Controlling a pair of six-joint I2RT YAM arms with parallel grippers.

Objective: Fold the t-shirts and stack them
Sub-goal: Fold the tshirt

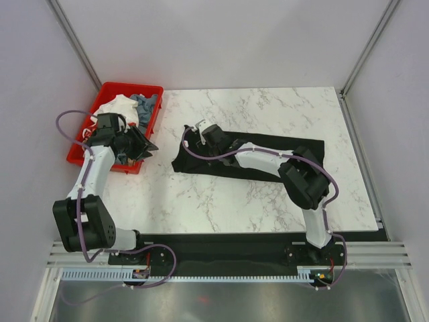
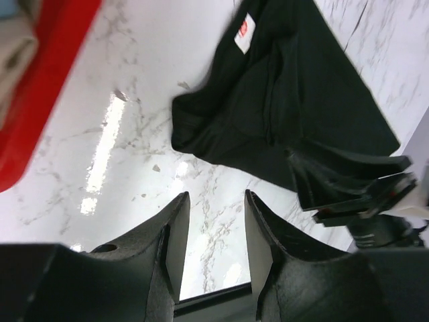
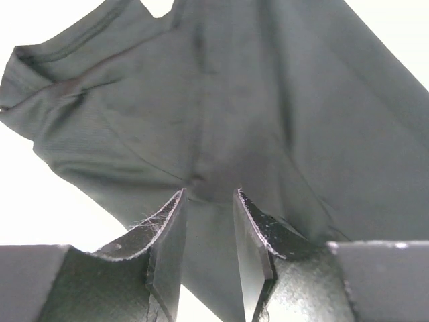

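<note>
Left gripper: your jaws stand about half apart and hold nothing. Only bare marble table shows through the gap.
Right gripper: your jaws are partly apart here too, tips low over the black t-shirt. Cloth shows through the gap and puckers a little at the tips, but nothing looks clamped.
Just ahead of the right tips: one rumpled end of the black tee, with a stitched hem up and to the left.
Ahead of the left tips: the same tee's bunched corner, near but not touching. Its neck label lies farther on, and the right gripper rests on the cloth off to your right.
Ahead-left of the left gripper: the red bin, its wall just beside you.
Farthest, in the bin: a white tee and a grey-blue tee, both crumpled.
Done so far: the black tee lies on the table as a long narrow band, so it looks part-folded lengthwise.
Left to do: in your place I'd judge the task early. The band needs its crosswise folds, no stack shows on the table, and the tees in the bin are not yet folded.
</note>
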